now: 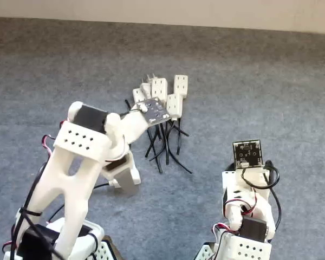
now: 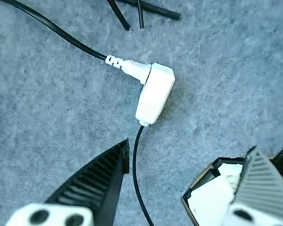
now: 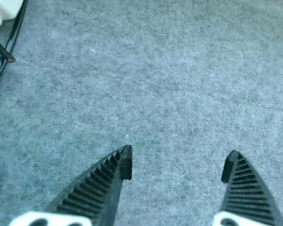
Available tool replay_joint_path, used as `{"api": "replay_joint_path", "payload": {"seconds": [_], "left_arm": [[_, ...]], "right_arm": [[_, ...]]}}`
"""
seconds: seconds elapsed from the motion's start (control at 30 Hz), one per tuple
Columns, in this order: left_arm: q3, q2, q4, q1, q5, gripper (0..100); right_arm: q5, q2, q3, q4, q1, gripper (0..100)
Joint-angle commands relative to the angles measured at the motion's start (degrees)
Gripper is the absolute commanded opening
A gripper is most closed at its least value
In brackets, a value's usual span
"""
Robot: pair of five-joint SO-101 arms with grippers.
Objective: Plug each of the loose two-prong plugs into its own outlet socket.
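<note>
At the left, the left arm stretches from its base across the grey bench to the cluster of white plugs and sockets, with its wrist over the cluster's near edge. This pose probably serves to bring one piece between the jaws for a pick. The left gripper hangs wide open and empty above a joined pair of white plug and socket, which lies flat on the bench just beyond the fingertips and touches neither of them. A black cord enters the plug of this pair through a ribbed collar. At the centre, the white pieces lie close together, and one at the far edge shows its two prongs. Their black cords fan out toward the arms. One plug is already seated in a socket under the left gripper, so the task is past its start. At the right, the right arm sits drawn in near its base, well apart from the cluster, which leaves the working area free for the other arm. The right gripper is likewise spread wide, holds nothing and points at bare bench, with one white piece and its cords at the margin.
</note>
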Motion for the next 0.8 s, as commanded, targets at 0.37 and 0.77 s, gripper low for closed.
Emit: {"api": "replay_joint_path", "payload": {"seconds": [0.37,0.77], "left_arm": [[27.1,-7.6,-21.4,-1.9,-8.4,28],[38.5,-9.0,-35.5,-1.9,-8.4,22]], "right_arm": [[0.6,-0.3,6.8,0.2,0.3,30.0],[0.6,-0.3,6.8,0.2,0.3,30.0]]}}
